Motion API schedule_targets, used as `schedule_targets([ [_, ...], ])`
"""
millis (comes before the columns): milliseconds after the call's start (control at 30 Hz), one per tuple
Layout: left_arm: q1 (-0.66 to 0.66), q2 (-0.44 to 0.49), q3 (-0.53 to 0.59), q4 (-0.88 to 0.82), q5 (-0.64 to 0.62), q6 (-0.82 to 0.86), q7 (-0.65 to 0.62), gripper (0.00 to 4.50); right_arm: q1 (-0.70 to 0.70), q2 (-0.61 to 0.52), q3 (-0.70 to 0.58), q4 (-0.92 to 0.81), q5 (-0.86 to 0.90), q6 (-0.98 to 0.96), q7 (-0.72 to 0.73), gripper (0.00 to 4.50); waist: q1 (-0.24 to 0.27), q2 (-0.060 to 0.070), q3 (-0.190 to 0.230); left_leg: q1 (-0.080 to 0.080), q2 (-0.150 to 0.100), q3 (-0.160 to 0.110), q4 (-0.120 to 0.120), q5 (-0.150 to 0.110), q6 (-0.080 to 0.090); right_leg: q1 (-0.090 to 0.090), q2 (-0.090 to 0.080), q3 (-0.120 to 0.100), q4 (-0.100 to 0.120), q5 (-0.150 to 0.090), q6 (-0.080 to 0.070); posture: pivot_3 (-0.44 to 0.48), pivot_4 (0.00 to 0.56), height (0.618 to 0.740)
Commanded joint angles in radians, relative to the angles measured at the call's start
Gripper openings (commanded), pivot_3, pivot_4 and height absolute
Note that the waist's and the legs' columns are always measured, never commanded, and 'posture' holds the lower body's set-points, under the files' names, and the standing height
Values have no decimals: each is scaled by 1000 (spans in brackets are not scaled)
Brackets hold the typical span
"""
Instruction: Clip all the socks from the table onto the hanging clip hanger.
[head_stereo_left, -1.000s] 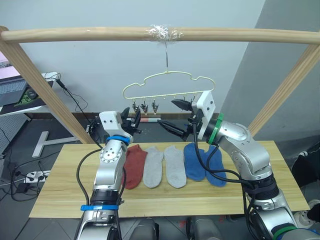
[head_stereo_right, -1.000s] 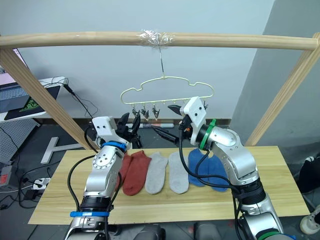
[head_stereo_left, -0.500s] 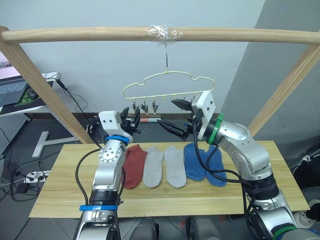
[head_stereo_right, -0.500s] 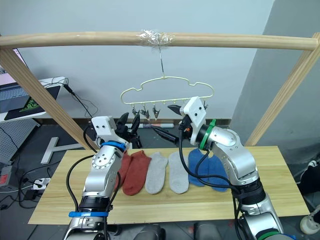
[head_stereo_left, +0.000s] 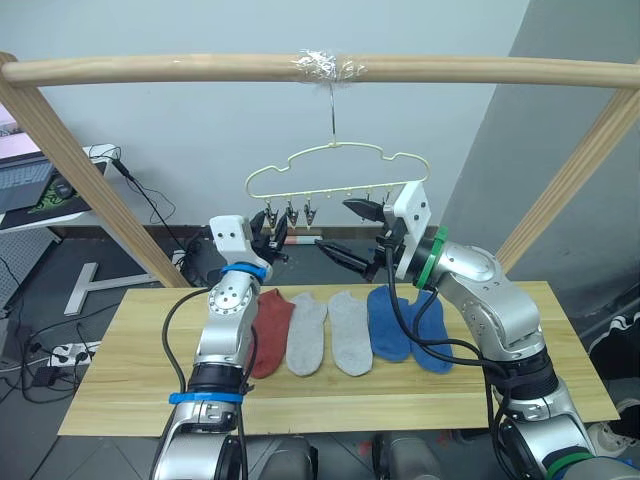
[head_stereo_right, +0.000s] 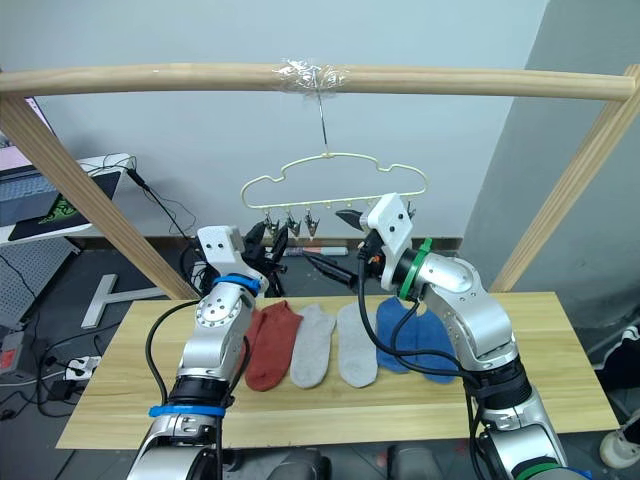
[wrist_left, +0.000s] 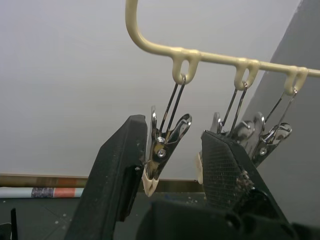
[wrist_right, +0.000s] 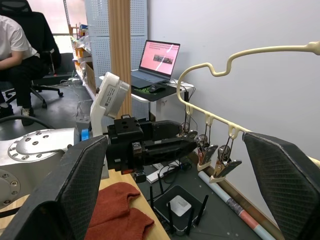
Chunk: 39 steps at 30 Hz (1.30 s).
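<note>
Two black fingers of the left gripper (wrist_left: 172, 165) now stand apart on either side of the first metal clip (wrist_left: 165, 150) at the end of the clip hanger (head_stereo_left: 335, 172) — a second ago this gripper sat just as high and only slightly further out toward the table's left end, so the arm has edged in a little at the hanger's row of clips. The right gripper (head_stereo_left: 352, 232) has kept its place, its fingers spread wide just beside the clips at the hanger's other end, holding nothing. The hanger is thin pale-yellow wire with a wavy outline, hooked on a round wooden bar (head_stereo_left: 320, 68) wrapped with clear tape. The socks (head_stereo_left: 340, 330) lie flat and soft in a row across the middle of the light plank table (head_stereo_left: 120, 390) — rust-red, two grey, two blue.
</note>
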Motion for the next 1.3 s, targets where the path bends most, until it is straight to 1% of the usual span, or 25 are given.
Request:
schedule_targets([
  [33, -24, 4, 8, -14, 5, -35, 6, 2100, -17, -1, -16, -48, 14, -7, -6, 4500, 0, 0, 0, 0, 0, 0, 0, 0, 0, 0, 0, 0, 0, 0, 0, -62, 141, 740],
  [467, -34, 18, 5, -11, 53, -52, 38, 2100, -20, 0, -17, -48, 14, -5, -9, 4500, -1, 0, 0, 0, 0, 0, 0, 0, 0, 0, 0, 0, 0, 0, 0, -64, 148, 740],
  [1300, -52, 23, 6, 14, 49, -57, 35, 2100, -22, -1, -18, -43, 14, -10, -13, 4500, -1, 0, 0, 0, 0, 0, 0, 0, 0, 0, 0, 0, 0, 0, 0, -62, 153, 740],
])
